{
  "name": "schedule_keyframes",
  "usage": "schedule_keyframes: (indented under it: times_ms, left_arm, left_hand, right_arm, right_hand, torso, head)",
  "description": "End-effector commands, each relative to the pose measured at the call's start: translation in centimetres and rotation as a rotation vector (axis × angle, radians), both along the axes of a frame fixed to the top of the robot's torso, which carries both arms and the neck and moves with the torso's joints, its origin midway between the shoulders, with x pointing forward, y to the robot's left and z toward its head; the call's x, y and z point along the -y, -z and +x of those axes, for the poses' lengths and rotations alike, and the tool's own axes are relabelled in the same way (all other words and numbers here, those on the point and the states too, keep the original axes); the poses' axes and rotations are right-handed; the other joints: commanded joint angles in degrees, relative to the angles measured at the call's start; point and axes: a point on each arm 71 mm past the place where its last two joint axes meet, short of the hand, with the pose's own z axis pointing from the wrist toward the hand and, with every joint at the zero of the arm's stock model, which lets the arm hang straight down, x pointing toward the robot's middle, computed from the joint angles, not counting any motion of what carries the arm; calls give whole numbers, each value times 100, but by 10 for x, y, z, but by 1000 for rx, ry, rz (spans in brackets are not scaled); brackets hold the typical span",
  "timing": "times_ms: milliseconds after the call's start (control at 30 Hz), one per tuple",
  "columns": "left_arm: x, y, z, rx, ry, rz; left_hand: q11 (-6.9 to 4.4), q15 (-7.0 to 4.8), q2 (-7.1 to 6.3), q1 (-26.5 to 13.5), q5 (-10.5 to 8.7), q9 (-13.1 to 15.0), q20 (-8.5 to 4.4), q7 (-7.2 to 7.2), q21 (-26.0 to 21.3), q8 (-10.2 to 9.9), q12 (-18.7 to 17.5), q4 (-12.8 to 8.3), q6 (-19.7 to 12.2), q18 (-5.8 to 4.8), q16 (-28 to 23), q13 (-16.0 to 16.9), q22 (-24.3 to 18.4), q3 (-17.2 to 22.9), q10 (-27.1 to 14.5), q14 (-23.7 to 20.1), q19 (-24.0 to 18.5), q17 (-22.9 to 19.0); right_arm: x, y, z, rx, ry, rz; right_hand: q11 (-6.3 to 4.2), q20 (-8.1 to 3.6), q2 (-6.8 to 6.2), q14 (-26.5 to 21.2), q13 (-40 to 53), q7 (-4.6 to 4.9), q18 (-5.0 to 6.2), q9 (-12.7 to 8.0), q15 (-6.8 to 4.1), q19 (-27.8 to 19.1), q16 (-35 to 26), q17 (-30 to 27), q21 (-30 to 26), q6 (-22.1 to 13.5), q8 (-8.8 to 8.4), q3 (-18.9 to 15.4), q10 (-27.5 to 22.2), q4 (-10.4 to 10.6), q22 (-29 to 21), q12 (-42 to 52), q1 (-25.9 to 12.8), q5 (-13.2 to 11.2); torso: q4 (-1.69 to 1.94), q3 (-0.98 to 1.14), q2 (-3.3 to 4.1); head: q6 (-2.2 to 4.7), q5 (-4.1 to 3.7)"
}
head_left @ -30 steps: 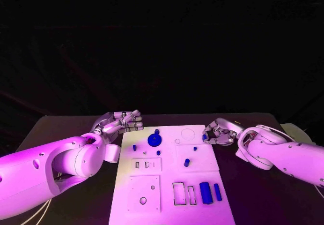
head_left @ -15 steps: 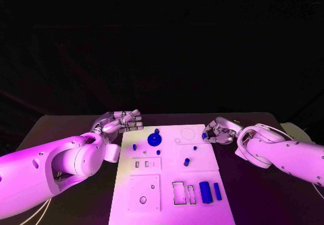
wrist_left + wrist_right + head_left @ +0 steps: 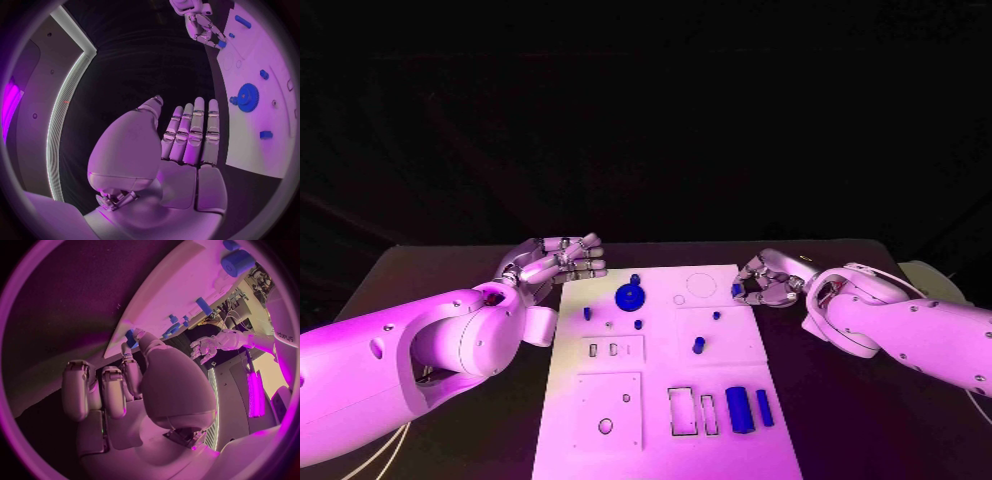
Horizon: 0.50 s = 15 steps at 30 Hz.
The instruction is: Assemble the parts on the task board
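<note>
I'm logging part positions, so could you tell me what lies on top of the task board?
On the task board: a blue gear, two blue bars and several small blue pegs. Nothing visible beneath.

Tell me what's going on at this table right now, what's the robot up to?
A two-armed robot is assembling small blue parts on a white task board. Its right hand is at the board's far right edge, pinching a small blue part. Its left hand hovers beside the board's far left corner, fingers together, holding nothing. A blue gear already sits on the board, and several blue pegs and blocks lie across it.
</note>
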Motion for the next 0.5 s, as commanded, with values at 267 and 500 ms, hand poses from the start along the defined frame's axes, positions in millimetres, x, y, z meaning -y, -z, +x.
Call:
schedule_keyframes:
  times_ms: [267, 500]
  left_arm:
    - [2, -1, 0, 2, 19, -10]
    - [2, -1, -1, 2, 19, -9]
  left_hand:
    - [-3, 19, 61, 18, 5, 2, 30, 20, -23, -38, -19, -34, -2, 71, -37, -2, -5, -1, -19, 7, -13, 8]
    - [-3, 19, 61, 18, 5, 2, 30, 20, -23, -38, -19, -34, -2, 71, -37, -2, -5, -1, -19, 7, -13, 8]
  right_arm:
    - [-2, 0, 0, 10, 4, 2]
    - [-2, 0, 0, 8, 7, -2]
  right_hand:
    - [34, -13, -59, 556, 210, 62, -19, -47, -11, 8, 24, 1337, 0, -197, -85, -90, -66, 57, 432, -73, -172, -178]
    - [39, -9, -65, 554, 186, 68, -16, -51, -6, 2, 22, 1331, -9, -214, -92, -100, -88, 59, 424, -98, -179, -192]
  torso:
    - [0, 3, 4]
    - [1, 3, 4]
  head:
    - [1, -1]
    - [4, -10]
